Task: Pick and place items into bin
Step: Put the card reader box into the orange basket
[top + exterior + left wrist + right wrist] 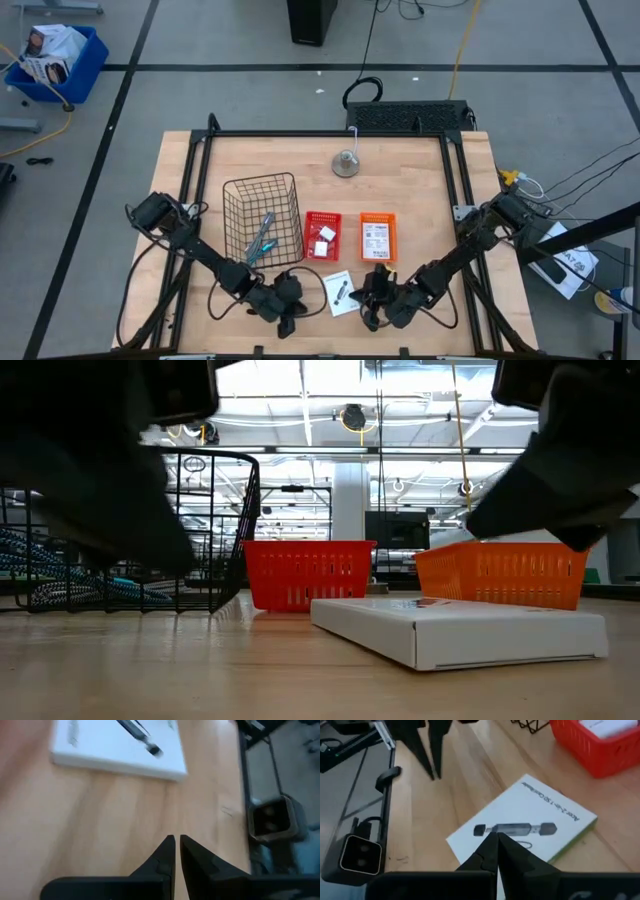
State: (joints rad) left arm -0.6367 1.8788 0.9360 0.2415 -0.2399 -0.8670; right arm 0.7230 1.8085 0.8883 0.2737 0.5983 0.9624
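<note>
the flat white packet point(525, 827) lies just ahead of the right gripper point(497, 842), whose 2 fingers are pressed together and empty, likely lined up for a pick. the left gripper point(176, 845), also closed and empty, moves beside it. the wire bin point(262, 217) already holds the blue-and-grey cables point(260, 238).

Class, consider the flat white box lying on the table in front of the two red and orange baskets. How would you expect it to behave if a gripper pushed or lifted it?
The flat white box lies flat with square edges, so it would probably slide, not roll. It looks like thin, likely light card. Its low edge may be awkward to pinch.
</note>
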